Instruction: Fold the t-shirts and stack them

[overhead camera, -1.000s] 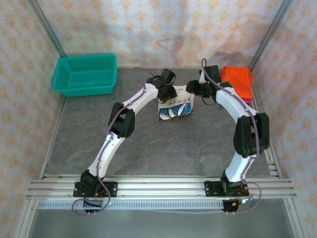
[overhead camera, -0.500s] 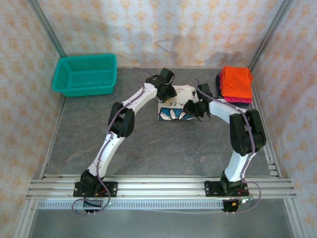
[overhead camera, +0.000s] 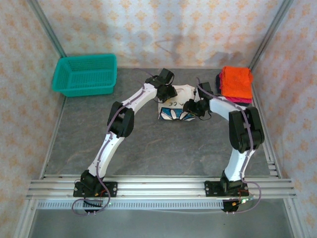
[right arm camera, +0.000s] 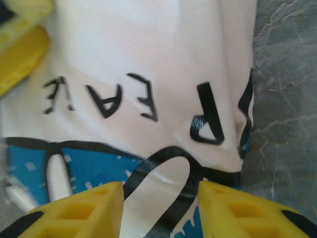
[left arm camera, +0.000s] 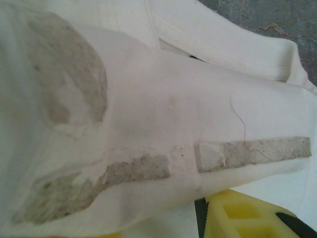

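Right gripper (right arm camera: 161, 193): jaws parted over printed edge of white t-shirt (overhead camera: 177, 102). Left gripper (overhead camera: 167, 93): at the white t-shirt, jaws partly open. Orange shirt (overhead camera: 236, 82) lies far right, apart.

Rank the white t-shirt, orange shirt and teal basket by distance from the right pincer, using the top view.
1. White t-shirt, centre, directly beneath the right pincer.
2. Orange shirt, back right corner.
3. Teal basket, back left corner.
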You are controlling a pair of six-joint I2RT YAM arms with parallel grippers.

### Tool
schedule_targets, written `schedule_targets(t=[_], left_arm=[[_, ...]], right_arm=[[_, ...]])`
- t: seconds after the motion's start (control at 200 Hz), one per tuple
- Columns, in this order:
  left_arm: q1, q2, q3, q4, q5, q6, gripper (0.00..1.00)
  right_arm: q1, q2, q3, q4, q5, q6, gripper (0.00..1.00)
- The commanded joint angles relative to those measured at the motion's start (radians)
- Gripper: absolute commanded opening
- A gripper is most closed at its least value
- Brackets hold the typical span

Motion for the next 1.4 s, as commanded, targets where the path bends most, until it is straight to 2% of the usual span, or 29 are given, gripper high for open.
schedule_targets(t=[0.0, 0.07, 0.145, 0.34, 0.645, 0.821, 0.911, 1.001, 1.056, 1.086, 1.146, 1.236, 1.296, 1.396], left_arm=[[0.025, 0.011, -0.044, -0.072, -0.02, 0.032, 0.46], [0.025, -0.005, -0.029, -0.072, -0.01, 0.037, 0.49], [0.025, -0.01, -0.003, -0.084, -0.004, 0.044, 0.51], [0.025, -0.003, 0.011, -0.095, 0.001, 0.049, 0.51], [0.023, 0.016, 0.008, -0.087, 0.019, 0.039, 0.51], [0.023, 0.03, 0.008, -0.083, 0.023, 0.034, 0.51], [0.024, 0.039, 0.007, -0.082, 0.026, 0.029, 0.51], [0.023, 0.045, -0.001, -0.081, 0.027, 0.025, 0.51], [0.023, 0.042, -0.008, -0.077, 0.027, 0.023, 0.51], [0.023, 0.038, -0.014, -0.073, 0.025, 0.023, 0.51], [0.023, 0.024, -0.026, -0.067, 0.016, 0.023, 0.51], [0.026, -0.007, -0.041, -0.063, -0.006, 0.028, 0.51], [0.028, -0.031, -0.047, -0.06, -0.016, 0.035, 0.54], [0.029, -0.076, -0.054, -0.063, -0.04, 0.055, 0.67]], right_arm=[[-0.048, -0.124, -0.032, 0.056, -0.001, 0.007, 0.58], [-0.078, -0.118, -0.045, 0.11, 0.009, 0.016, 0.77], [-0.1, -0.055, 0.006, 0.083, -0.01, 0.005, 0.82], [-0.1, 0.115, 0.182, 0.015, -0.095, -0.011, 0.77], [-0.07, 0.312, 0.361, -0.075, -0.077, -0.052, 0.73], [-0.037, 0.391, 0.456, -0.17, -0.079, -0.114, 0.66], [-0.005, 0.409, 0.484, -0.223, -0.043, -0.171, 0.65], [0.038, 0.42, 0.507, -0.292, 0.072, -0.251, 0.63], [0.063, 0.432, 0.521, -0.34, 0.15, -0.293, 0.6], [0.072, 0.439, 0.526, -0.36, 0.191, -0.309, 0.54], [0.083, 0.447, 0.524, -0.383, 0.236, -0.322, 0.37], [0.082, 0.438, 0.499, -0.368, 0.239, -0.32, 0.0], [0.082, 0.427, 0.486, -0.353, 0.237, -0.319, 0.0], [0.081, 0.407, 0.481, -0.336, 0.25, -0.32, 0.0]])
